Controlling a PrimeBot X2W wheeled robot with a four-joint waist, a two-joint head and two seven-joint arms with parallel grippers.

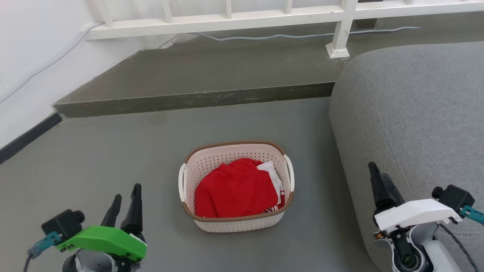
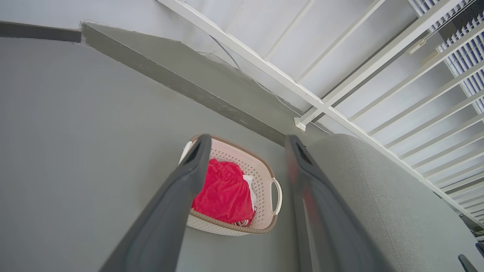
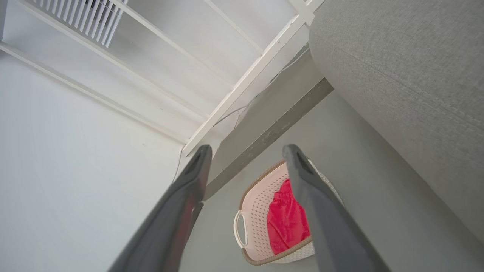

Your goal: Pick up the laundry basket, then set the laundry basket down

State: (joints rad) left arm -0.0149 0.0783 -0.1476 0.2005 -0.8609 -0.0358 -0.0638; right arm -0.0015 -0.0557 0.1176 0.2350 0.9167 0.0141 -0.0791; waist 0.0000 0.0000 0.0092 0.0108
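Observation:
The laundry basket [image 1: 227,156], cream-white with a brown rim and white side handles, stands on the grey floor in the middle of the head view. A red garment [image 1: 234,192] and a bit of white cloth [image 1: 270,169] lie inside it. My left gripper [image 1: 127,191] hangs open at the lower left, well apart from the basket, which shows beyond its fingers in the left wrist view [image 2: 261,181]. My right gripper [image 1: 374,168] is at the lower right in front of the sofa, also apart from the basket [image 3: 257,215]. The right wrist view shows its fingers [image 3: 196,166] spread with nothing between them.
A large grey sofa [image 1: 412,113] fills the right side, close to the basket. A raised concrete step [image 1: 196,100] runs across behind the basket, with a white railing [image 1: 227,19] and a cable [image 1: 287,36] on it. A white wall [image 1: 26,56] bounds the left.

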